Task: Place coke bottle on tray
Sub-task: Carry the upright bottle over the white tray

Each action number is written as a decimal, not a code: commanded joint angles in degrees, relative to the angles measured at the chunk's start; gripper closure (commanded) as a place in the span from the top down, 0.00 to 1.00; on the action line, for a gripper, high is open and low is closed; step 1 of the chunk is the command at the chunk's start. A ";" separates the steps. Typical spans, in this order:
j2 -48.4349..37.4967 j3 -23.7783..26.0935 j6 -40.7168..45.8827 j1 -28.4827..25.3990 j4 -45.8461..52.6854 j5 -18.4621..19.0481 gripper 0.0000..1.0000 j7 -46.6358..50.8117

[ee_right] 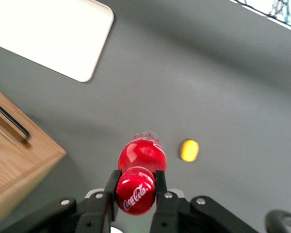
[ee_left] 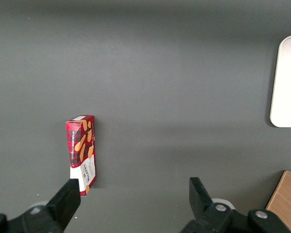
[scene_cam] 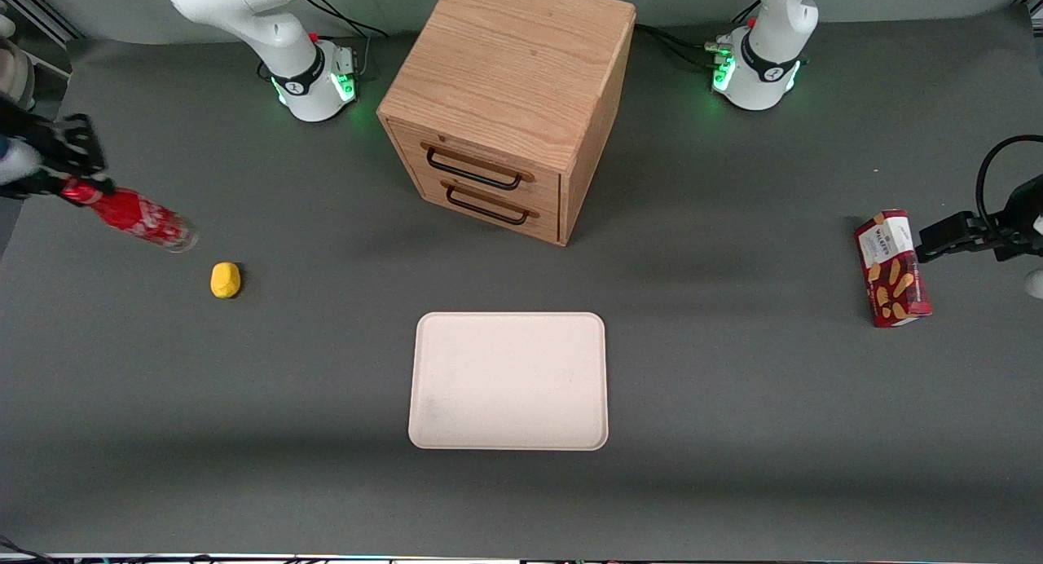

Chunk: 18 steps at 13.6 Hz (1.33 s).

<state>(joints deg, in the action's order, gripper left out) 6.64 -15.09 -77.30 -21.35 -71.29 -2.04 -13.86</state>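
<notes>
The coke bottle is a slim red bottle with a white script logo and a clear base. It hangs tilted above the table at the working arm's end, held by its red cap. My gripper is shut on that cap, one finger on each side. The bottle's body points away from the wrist camera toward the table. The cream-white tray lies flat near the front camera, in front of the drawer cabinet, well apart from the bottle.
A yellow lemon-like object lies on the table just below the bottle's base. A wooden two-drawer cabinet stands mid-table. A red snack box lies toward the parked arm's end.
</notes>
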 commanded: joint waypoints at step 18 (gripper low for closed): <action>28.68 -0.20 -16.90 -16.18 15.30 -6.04 0.00 36.19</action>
<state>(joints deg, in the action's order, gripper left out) 32.02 -14.91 -91.36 -37.90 -57.81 -6.88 21.63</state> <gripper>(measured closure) 0.683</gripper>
